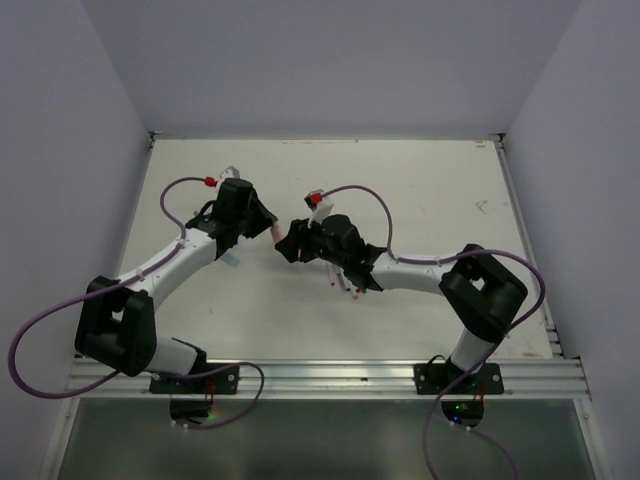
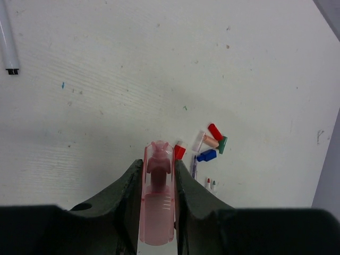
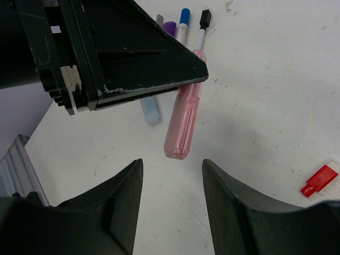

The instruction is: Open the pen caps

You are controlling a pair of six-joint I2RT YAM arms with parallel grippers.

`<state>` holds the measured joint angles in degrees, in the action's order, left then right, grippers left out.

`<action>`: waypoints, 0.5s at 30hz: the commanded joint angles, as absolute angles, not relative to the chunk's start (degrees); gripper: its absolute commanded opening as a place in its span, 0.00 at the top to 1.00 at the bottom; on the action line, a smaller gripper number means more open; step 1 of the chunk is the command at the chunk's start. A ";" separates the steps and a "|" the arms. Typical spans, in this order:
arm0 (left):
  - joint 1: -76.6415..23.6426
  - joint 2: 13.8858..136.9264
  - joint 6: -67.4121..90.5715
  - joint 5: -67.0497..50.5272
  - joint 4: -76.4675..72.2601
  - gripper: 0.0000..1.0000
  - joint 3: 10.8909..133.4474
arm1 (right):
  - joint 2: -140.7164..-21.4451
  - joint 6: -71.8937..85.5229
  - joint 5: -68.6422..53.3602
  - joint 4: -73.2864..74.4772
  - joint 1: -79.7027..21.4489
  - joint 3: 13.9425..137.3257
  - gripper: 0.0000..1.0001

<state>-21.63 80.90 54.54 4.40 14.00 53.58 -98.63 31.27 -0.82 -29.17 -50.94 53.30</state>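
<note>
Now some caps (image 2: pixel 215 132) are lying loose at three o'clock, the left hand (image 2: pixel 158 170) is gripping a capped pink pen (image 2: pixel 158 212), the right hand (image 3: pixel 172 167) is half open.

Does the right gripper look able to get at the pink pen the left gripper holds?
Probably yes: the pink pen juts clear of the left gripper, nothing between it and the right gripper, jaws parted.
</note>
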 commanded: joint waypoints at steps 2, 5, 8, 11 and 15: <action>-22.41 78.58 56.42 4.22 10.82 0.88 53.00 | -99.58 31.11 -0.44 -32.26 -50.36 56.25 0.49; -22.59 77.70 57.13 4.04 9.06 0.88 51.77 | -100.11 31.20 -0.44 -32.87 -50.27 56.34 0.50; -22.76 77.34 57.39 3.96 8.35 0.88 51.24 | -100.63 31.29 -0.79 -33.13 -50.19 56.69 0.51; -22.85 77.08 57.66 3.87 7.74 0.89 50.45 | -100.72 31.29 -0.62 -33.40 -50.10 56.78 0.53; -22.85 75.94 58.27 3.87 6.68 0.89 49.31 | -101.07 31.55 -0.97 -33.57 -49.83 57.04 0.57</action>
<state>-22.55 78.67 56.69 4.10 10.28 50.22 -100.77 31.33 -1.04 -30.17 -50.33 54.72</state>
